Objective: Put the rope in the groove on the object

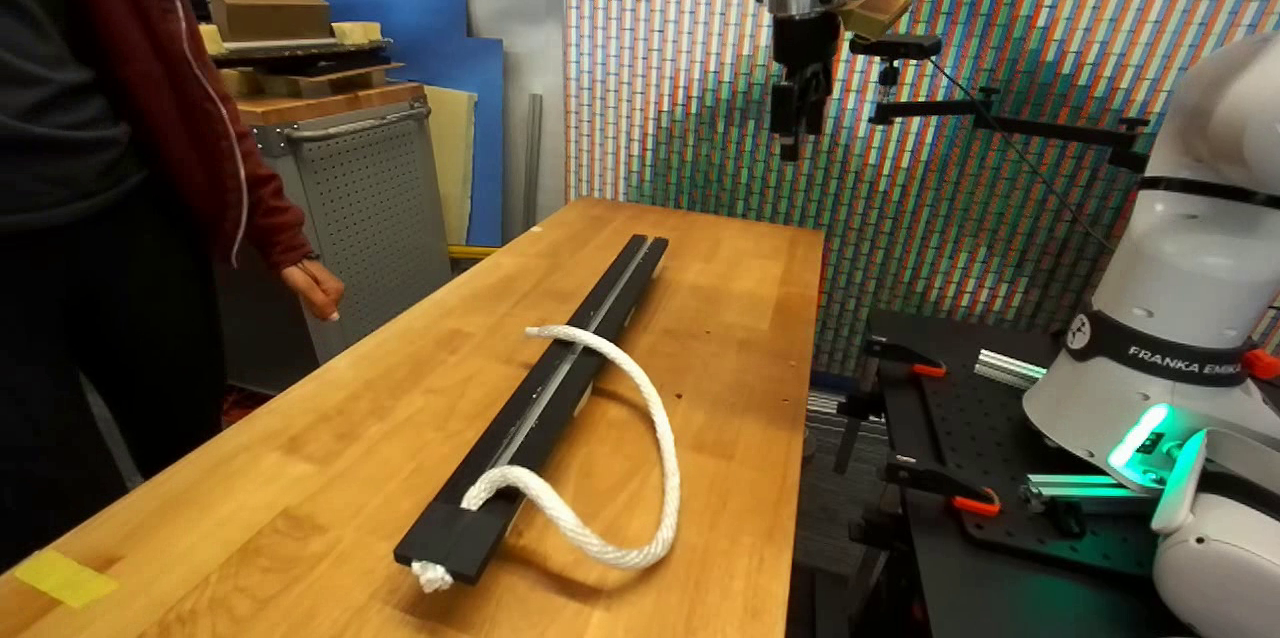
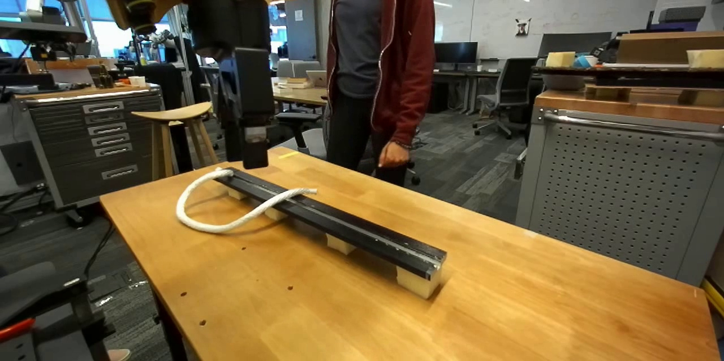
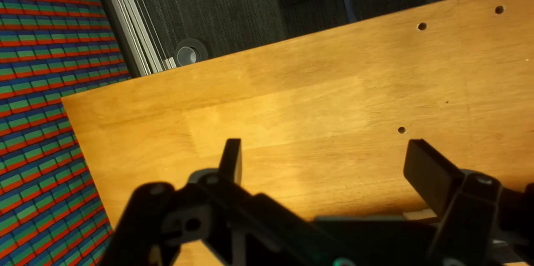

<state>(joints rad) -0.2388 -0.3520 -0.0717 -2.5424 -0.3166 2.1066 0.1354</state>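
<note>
One rope (image 1: pixel 668 463) loops beside and across the black bar (image 1: pixel 558 406); higher than the bar, the claw (image 3: pixel 323 159) gapes wide.

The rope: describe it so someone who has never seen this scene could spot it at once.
Start with the wooden table, then the long black bar set along it. From near one end of the bar, the rope bows out to the side and crosses back over the bar. Its white, curving form sets it apart from the straight, dark bar.

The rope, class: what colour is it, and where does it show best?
The rope is white, clearest in an exterior view.
</note>
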